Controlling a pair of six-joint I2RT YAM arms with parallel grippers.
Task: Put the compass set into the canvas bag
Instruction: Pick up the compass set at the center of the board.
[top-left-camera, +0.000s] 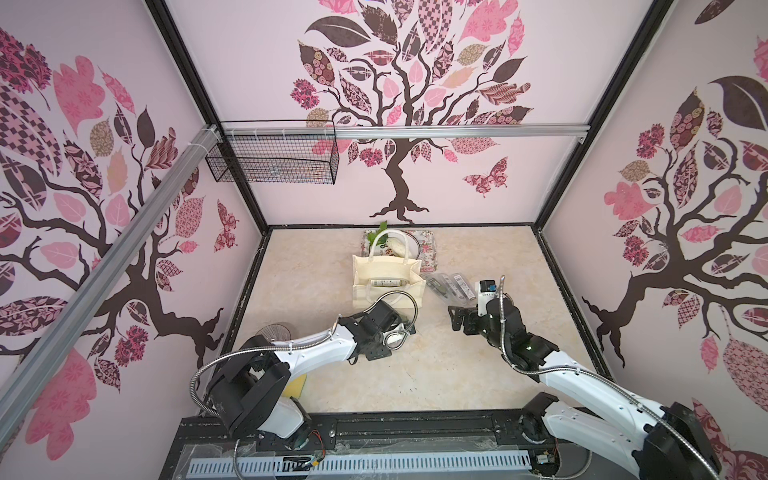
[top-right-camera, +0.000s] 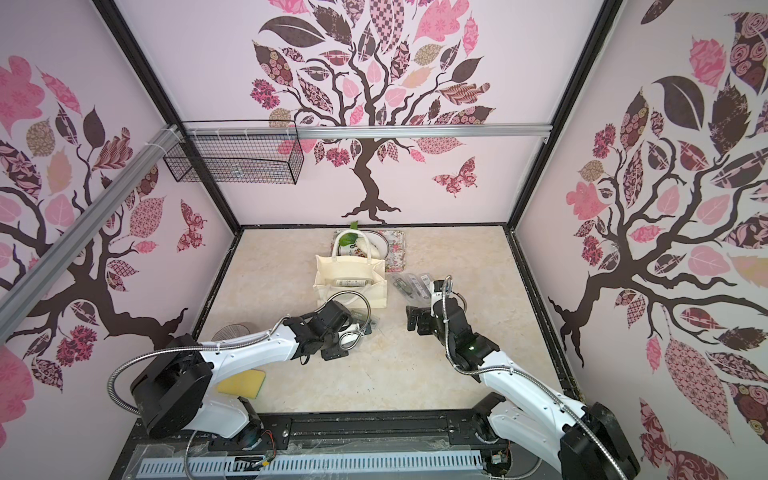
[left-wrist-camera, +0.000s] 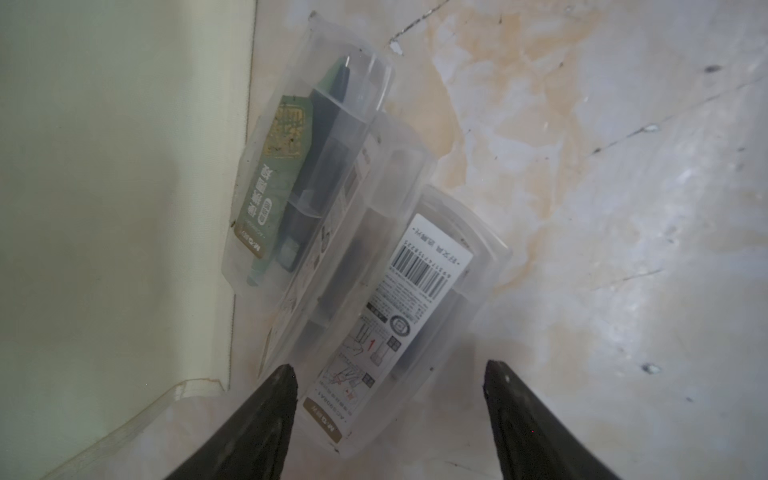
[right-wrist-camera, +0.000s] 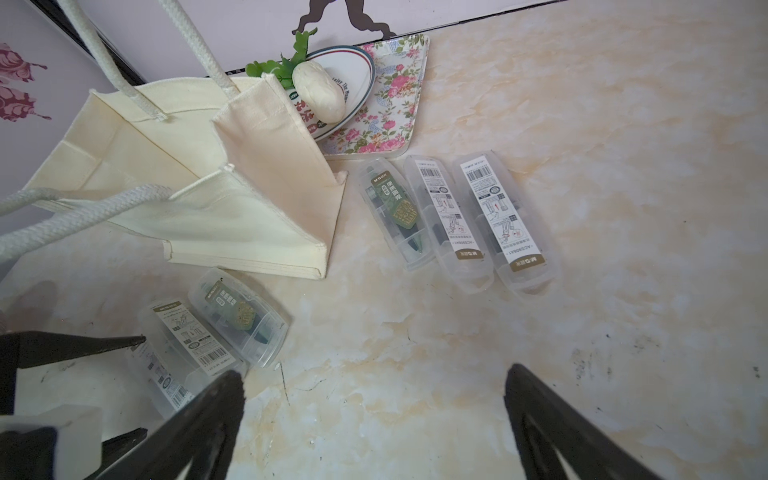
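The cream canvas bag stands open mid-table, with one compass set lying inside it. Against the bag's front, clear compass set cases lie side by side. My left gripper is open, its fingers on either side of the end of the nearest case, the one with a barcode label. A green-labelled case rests against the bag wall. Three more cases lie to the right of the bag. My right gripper is open above bare table, holding nothing.
A floral tray with a plate and a white toy radish sits behind the bag. A yellow sponge and a ribbed cup lie near the left arm's base. A wire basket hangs on the back rail.
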